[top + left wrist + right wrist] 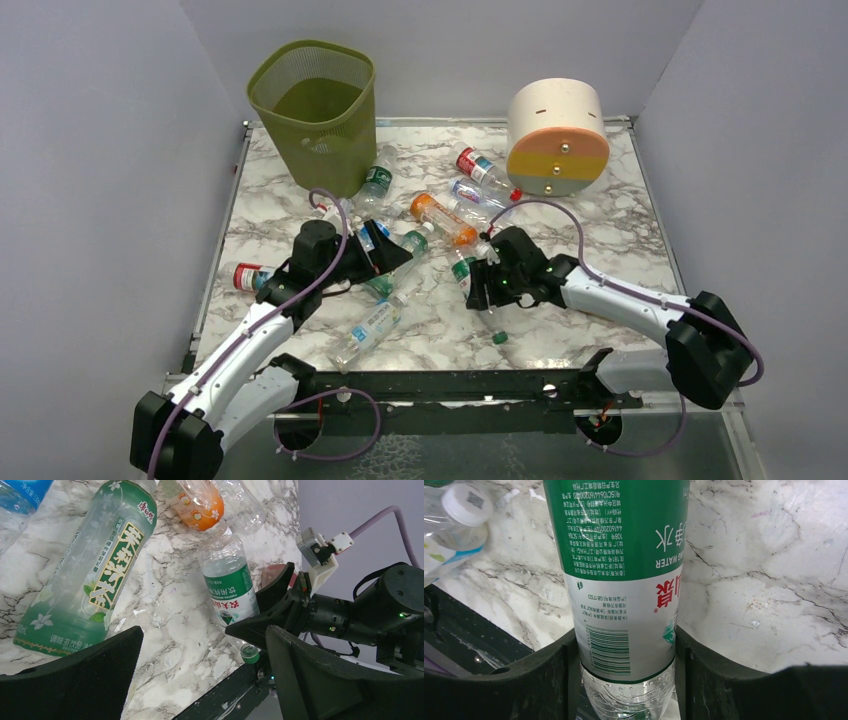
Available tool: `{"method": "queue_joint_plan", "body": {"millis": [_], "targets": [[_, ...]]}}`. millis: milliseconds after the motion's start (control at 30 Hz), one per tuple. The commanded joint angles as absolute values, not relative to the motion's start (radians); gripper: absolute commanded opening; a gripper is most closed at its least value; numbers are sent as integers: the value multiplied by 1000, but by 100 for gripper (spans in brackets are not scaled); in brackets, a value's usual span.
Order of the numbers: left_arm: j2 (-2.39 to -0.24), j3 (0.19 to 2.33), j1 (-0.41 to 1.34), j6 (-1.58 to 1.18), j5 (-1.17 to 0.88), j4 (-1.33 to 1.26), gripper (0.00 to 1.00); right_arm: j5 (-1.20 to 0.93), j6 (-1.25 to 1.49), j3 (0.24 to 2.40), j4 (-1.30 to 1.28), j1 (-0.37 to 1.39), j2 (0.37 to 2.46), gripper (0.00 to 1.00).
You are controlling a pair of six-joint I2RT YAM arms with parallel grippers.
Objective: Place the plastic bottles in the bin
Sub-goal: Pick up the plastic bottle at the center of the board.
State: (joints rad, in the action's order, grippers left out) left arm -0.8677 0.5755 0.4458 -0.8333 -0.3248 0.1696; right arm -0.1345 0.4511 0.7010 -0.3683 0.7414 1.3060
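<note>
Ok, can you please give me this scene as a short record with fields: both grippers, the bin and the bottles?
Left gripper: open, holding nothing, over the table beside a green tea bottle
Right gripper: shut on a green-label water bottle, which appears to lie on the table
Bin: upright, back left, no bottle seen inside
Other bottles: about ten lying loose on the table, including an orange bottle

I'd call this a robot lab test cell. A marble-look table (600, 330) is boxed in on the left, far and right by blank grey walls (90, 150). Two arms (250, 345) are bolted to a black rail (450, 385) at the near edge. A lilac cable (382, 517) loops loose, and bottles (440, 218) are strewn about.
</note>
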Motion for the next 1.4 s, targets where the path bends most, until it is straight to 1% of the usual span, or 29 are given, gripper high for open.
{"method": "queue_joint_plan", "body": {"millis": [0,233,333,567,700,933,1367], "targets": [[-857,575,455,-860,-339,116,99,-173,436,744,-389,750,1247,55],[-867,574,470,-903,-363,71,99,-295,434,772,-356,752,1242,55],[-874,581,474,-907,-362,70,99,-316,437,798,-352,753,1250,56],[-888,568,482,-971,-362,10,99,-310,475,851,-321,767,1252,56],[-925,553,485,-1026,-395,-66,99,-308,507,864,-297,777,1245,56],[-961,558,491,-1054,-394,-108,99,-311,549,865,-257,799,1233,56],[-993,549,555,-1100,-307,-163,99,-308,587,930,-210,843,1285,56]]}}
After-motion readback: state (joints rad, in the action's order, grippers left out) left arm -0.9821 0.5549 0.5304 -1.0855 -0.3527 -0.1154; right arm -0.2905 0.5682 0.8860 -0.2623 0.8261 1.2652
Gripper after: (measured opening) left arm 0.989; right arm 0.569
